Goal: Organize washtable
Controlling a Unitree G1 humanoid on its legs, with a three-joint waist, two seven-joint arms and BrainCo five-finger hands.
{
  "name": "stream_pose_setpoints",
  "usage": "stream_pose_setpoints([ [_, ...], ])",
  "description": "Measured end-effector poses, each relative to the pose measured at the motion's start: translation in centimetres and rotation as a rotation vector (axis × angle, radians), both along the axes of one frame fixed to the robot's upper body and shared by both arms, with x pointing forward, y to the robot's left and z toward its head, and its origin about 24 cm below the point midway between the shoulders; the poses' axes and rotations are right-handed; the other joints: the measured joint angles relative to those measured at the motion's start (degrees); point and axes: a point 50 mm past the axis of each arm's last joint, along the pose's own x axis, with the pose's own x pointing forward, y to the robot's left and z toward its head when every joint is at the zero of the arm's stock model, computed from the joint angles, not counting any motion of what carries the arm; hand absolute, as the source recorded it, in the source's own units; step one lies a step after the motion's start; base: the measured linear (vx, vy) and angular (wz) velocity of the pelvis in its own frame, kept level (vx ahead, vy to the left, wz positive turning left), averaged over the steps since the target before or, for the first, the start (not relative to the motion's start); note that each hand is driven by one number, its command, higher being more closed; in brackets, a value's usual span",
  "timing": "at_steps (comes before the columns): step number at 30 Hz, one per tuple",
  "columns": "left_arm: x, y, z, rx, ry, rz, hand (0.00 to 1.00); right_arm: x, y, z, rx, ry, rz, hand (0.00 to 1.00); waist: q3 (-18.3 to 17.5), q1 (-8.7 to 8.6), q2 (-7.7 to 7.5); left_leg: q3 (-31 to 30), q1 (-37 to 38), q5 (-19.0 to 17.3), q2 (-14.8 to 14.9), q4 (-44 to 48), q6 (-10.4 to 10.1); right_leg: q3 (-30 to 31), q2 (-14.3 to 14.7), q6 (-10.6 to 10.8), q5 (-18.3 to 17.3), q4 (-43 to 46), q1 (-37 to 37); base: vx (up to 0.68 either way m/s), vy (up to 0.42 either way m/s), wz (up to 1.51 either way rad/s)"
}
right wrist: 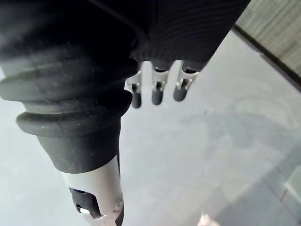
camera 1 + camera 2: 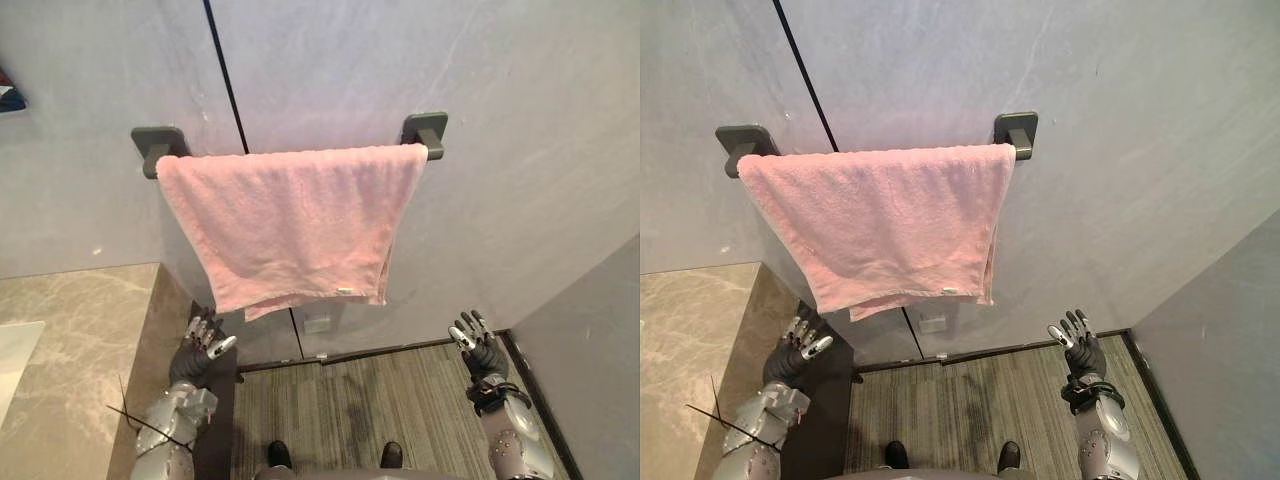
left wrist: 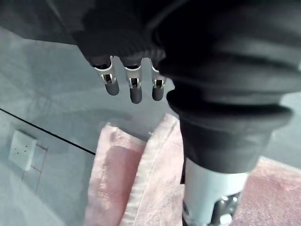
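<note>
The grey wall (image 2: pixel 520 120) took up most of what I saw, with one thin dark seam (image 2: pixel 225 75) running down it. On it hung the one pink towel (image 2: pixel 290 220), a soft looped cloth draped double over a bar, its top edge stretched straight between the mounts and its sides narrowing toward the bottom. The lower hems lay uneven, the left corner dipping lowest, and a small pale tag (image 2: pixel 347 291) sat on the hem near the right corner. Below was the striped grey floor (image 2: pixel 350 400), and at my left one beige marbled counter (image 2: pixel 70 340). My two hands were both raised toward the wall: my left hand (image 2: pixel 200 345) was just under the towel's lower left corner, fingers loose and straight, holding nothing; my right hand (image 2: pixel 480 345) was well off to the right of the towel, fingers spread, also empty. Two dark mounts (image 2: pixel 158 146) (image 2: pixel 424 128) carried the bar. One white socket (image 2: pixel 317 324) sat low on the wall under the towel.
</note>
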Motion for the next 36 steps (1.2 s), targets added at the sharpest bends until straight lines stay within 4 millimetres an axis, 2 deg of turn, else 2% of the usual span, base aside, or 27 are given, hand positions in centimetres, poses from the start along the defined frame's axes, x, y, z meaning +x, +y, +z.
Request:
stream_pose_setpoints([
  [5,-1.5,-4.0,-2.1,-0.132,0.080,-0.012,0.00,-0.7,0.5,-0.5,0.006,0.036,-0.061,0.00,-0.2,-0.05,1.30,-0.1,0.7,0.2,-0.1,0.0,0.3,-1.0,-0.9,0.1,-1.1,3.2,-0.4,0.05,0.005,0.04],
  [7,-1.0,-5.3,-2.1,-0.157,0.077,-0.045,0.00,-0.3,0.7,0.2,0.000,0.010,-0.069,0.00,0.6,-0.11,1.52,-0.7,0.7,-0.4,-0.2,0.1,0.4,-0.7,-2.0,0.5,-5.8,12.6,-3.6,-0.03,0.017,0.26],
  [9,-0.3,-6.2,-2.3,-0.173,0.091,-0.061,0.00,0.5,1.6,1.2,-0.005,-0.048,-0.055,0.00,1.5,-0.21,1.23,-3.1,0.5,-0.4,0.0,0.2,1.4,4.9,-3.5,4.1,-9.0,25.1,-8.6,-0.05,-0.045,0.39],
  [10,0.0,-6.2,-2.1,-0.173,0.084,-0.057,0.00,0.7,2.2,1.3,0.009,-0.060,-0.053,0.00,2.6,-0.66,1.15,-4.0,0.3,0.0,0.0,0.8,2.0,7.0,-4.4,2.5,-12.7,34.3,-10.7,-0.01,-0.097,0.70],
  [12,-0.1,-5.5,-2.1,-0.152,0.090,-0.044,0.00,0.6,4.1,1.0,0.036,-0.048,0.003,0.00,2.7,-2.70,-1.50,-9.9,-1.2,0.1,-1.0,4.2,2.0,11.1,-6.8,2.1,-15.9,53.6,-10.9,0.03,-0.156,1.22],
  [13,-0.1,-5.3,-2.1,-0.153,0.090,-0.035,0.00,0.8,4.5,1.0,0.038,-0.052,0.022,0.00,2.7,-2.69,-1.86,-10.8,-1.9,0.0,-1.2,5.0,2.0,12.0,-7.4,1.9,-16.0,54.6,-9.9,0.01,-0.262,1.16],
  [14,-0.2,-5.1,-2.1,-0.160,0.089,-0.026,0.00,1.2,5.1,1.2,0.034,-0.065,0.056,0.00,2.7,-2.36,-1.81,-13.1,-4.3,0.1,-1.2,7.6,1.9,13.6,-8.4,-0.5,-15.9,52.1,-7.3,-0.08,-0.319,0.76],
  [15,-0.2,-5.1,-2.1,-0.161,0.086,-0.025,0.00,1.6,5.4,1.5,0.027,-0.076,0.084,0.00,2.8,-1.68,-1.61,-14.5,-6.5,0.2,-1.0,9.7,1.7,15.3,-8.5,-1.4,-16.1,47.7,-5.1,-0.11,-0.351,0.85],
  [16,-0.1,-5.3,-2.1,-0.168,0.085,-0.023,0.00,1.9,5.6,1.7,0.011,-0.085,0.118,0.00,2.7,-1.25,-1.50,-16.3,-9.2,0.2,-0.5,11.7,1.7,16.4,-6.5,-0.8,-19.5,43.8,-2.8,-0.22,-0.431,0.72],
  [17,-0.2,-5.6,-2.1,-0.204,0.081,-0.009,0.00,2.2,6.0,1.9,-0.003,-0.093,0.156,0.00,2.4,0.35,0.58,-18.1,-12.5,0.0,0.4,13.5,1.9,16.5,-4.5,2.4,-22.6,37.3,-0.8,-0.21,-0.353,0.51],
  [18,-0.6,-5.7,-2.3,-0.225,0.089,0.012,0.00,2.9,6.1,2.4,-0.026,-0.111,0.196,0.00,2.5,1.97,0.98,-18.5,-14.5,-0.2,1.4,14.6,1.7,15.3,-3.7,4.4,-27.0,30.6,2.3,-0.28,-0.442,0.25],
  [19,-0.7,-5.5,-2.4,-0.229,0.093,0.028,0.00,3.3,6.5,2.7,-0.031,-0.121,0.219,0.00,2.7,2.39,0.78,-18.6,-15.2,-0.2,1.5,15.3,1.6,14.6,-3.8,4.1,-29.1,27.8,3.2,-0.25,-0.353,0.15],
  [20,-1.1,-6.1,-3.2,-0.261,0.130,0.054,0.00,3.9,6.9,2.9,-0.056,-0.125,0.270,0.00,4.0,3.00,3.34,-20.5,-16.2,-0.1,3.7,16.6,1.7,12.8,-0.7,3.0,-28.5,26.9,4.5,-0.30,-0.380,0.34],
  [21,-2.0,-6.3,-3.5,-0.291,0.148,0.089,0.00,3.9,7.3,2.8,-0.074,-0.116,0.313,0.00,3.9,3.19,4.70,-21.7,-16.0,0.3,5.6,16.8,2.2,11.5,1.8,2.1,-28.6,26.7,5.7,-0.22,-0.244,0.46],
  [22,-2.5,-6.3,-3.6,-0.294,0.159,0.098,0.00,3.9,7.4,2.8,-0.077,-0.116,0.322,0.00,3.7,3.15,4.93,-22.5,-15.9,0.9,6.0,16.7,3.1,10.7,2.5,1.6,-28.8,26.7,6.2,-0.14,-0.214,0.64],
  [24,-3.8,-6.1,-4.0,-0.295,0.193,0.121,0.00,3.9,7.8,2.9,-0.083,-0.125,0.353,0.00,3.4,3.16,5.16,-23.5,-15.9,1.0,6.0,15.7,12.8,7.9,3.9,0.2,-29.4,28.2,6.9,-0.09,-0.199,0.64],
  [25,-4.3,-6.4,-4.2,-0.309,0.210,0.136,0.00,3.9,8.1,2.8,-0.085,-0.122,0.368,0.00,3.5,3.20,5.23,-21.7,-16.6,-3.1,6.0,14.8,23.7,6.3,4.4,-1.1,-28.5,27.5,6.9,-0.08,-0.217,0.65],
  [26,-4.6,-6.2,-4.2,-0.315,0.208,0.152,0.00,3.8,8.3,2.8,-0.085,-0.121,0.385,0.00,3.4,3.19,2.72,-19.5,-16.9,-10.2,6.5,14.7,22.2,5.1,4.3,-2.5,-26.8,25.0,7.2,-0.10,-0.209,0.76],
  [27,-4.6,-5.9,-4.1,-0.316,0.200,0.161,0.00,4.2,8.3,3.0,-0.083,-0.132,0.386,0.00,4.2,3.26,2.92,-16.4,-19.6,-10.0,6.5,22.8,16.7,3.3,3.6,-3.8,-25.8,23.5,7.2,-0.08,-0.138,0.59],
  [28,-4.9,-6.2,-4.2,-0.324,0.204,0.164,0.00,4.5,8.2,3.0,-0.090,-0.134,0.391,0.00,4.7,3.44,3.13,-13.6,-21.0,-8.4,6.3,34.2,15.5,2.9,3.7,-3.9,-25.7,23.9,6.8,-0.12,-0.181,0.69],
  [29,-5.8,-6.5,-4.4,-0.334,0.226,0.170,0.00,4.3,7.7,3.1,-0.108,-0.136,0.393,0.00,4.4,2.51,4.88,-9.4,-21.0,-4.0,6.5,37.0,18.0,2.2,5.2,-4.2,-25.6,26.7,5.6,-0.13,-0.173,0.79],
  [30,-5.4,-6.7,-4.3,-0.335,0.217,0.154,0.00,4.2,7.5,3.0,-0.111,-0.131,0.388,0.00,4.7,2.01,4.78,-9.0,-20.8,-0.3,5.4,33.2,17.8,2.0,4.9,-5.2,-25.8,27.9,4.1,-0.25,-0.207,1.45],
  [31,-4.4,-6.1,-3.7,-0.324,0.168,0.148,0.00,4.2,7.4,2.8,-0.111,-0.123,0.386,0.00,4.2,0.27,2.80,-8.2,-18.8,4.2,2.7,24.5,16.6,2.8,5.1,-8.5,-23.3,22.2,2.0,-0.30,-0.155,1.56],
  [32,-3.6,-5.7,-3.2,-0.318,0.130,0.160,0.00,4.2,7.4,2.8,-0.111,-0.125,0.398,0.00,5.5,0.66,3.25,-2.4,-18.5,-7.5,5.9,40.8,14.2,-0.5,5.7,-8.4,-20.7,20.0,3.4,-0.30,-0.154,1.35],
  [33,-3.6,-5.5,-3.1,-0.309,0.126,0.160,0.00,3.9,7.4,2.6,-0.106,-0.119,0.398,0.00,5.5,0.66,3.27,-0.4,-16.9,-10.4,6.8,45.6,12.9,-1.3,5.9,-8.9,-20.3,19.5,4.0,-0.17,-0.113,0.89],
  [34,-3.6,-5.2,-3.1,-0.297,0.125,0.157,0.00,3.5,7.4,2.4,-0.099,-0.109,0.395,0.00,5.4,0.20,3.45,2.5,-12.9,-13.9,8.1,50.3,9.9,-3.0,6.1,-9.6,-19.8,18.9,5.0,-0.12,-0.104,0.99],
  [36,-2.2,-5.7,-2.6,-0.271,0.102,0.094,0.00,1.5,5.9,1.9,-0.095,-0.082,0.326,0.00,4.4,-1.68,4.72,6.9,-4.1,-16.0,10.6,56.7,9.7,-10.2,6.1,-10.1,-19.6,17.8,5.1,-0.16,-0.090,1.51],
])
